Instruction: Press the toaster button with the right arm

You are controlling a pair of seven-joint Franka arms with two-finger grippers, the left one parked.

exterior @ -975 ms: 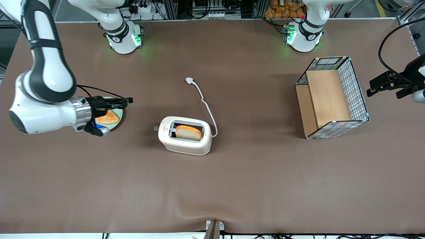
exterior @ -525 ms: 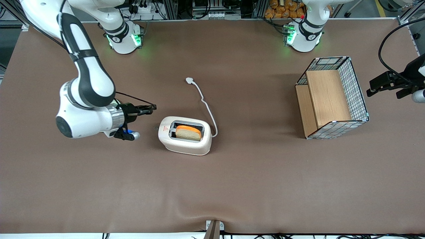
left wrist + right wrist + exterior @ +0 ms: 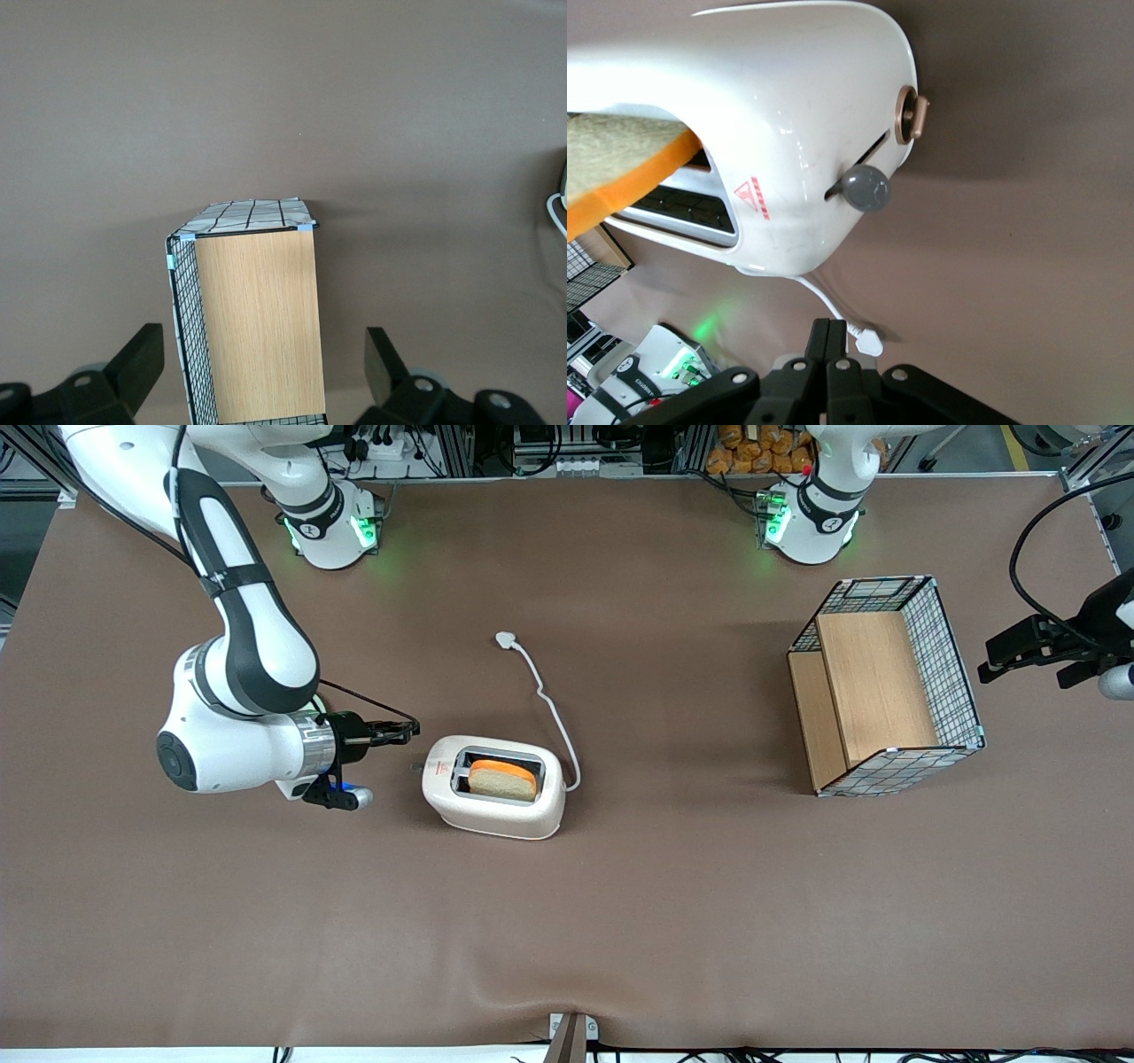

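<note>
gripper [image 3: 409, 730] jaws closed on nothing, hovering just beside the toaster [image 3: 493, 786], near the button [image 3: 865, 187], not touching it.

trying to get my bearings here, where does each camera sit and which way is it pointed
Front view: high above the table, looking down on the toaster, wire basket and right arm; its gripper is shut, beside the toaster button.
Right wrist view: on the working wrist, facing the toaster button; shut gripper shows.
Left wrist view: looks at the wire basket.
Front and right wrist share the toaster.
</note>
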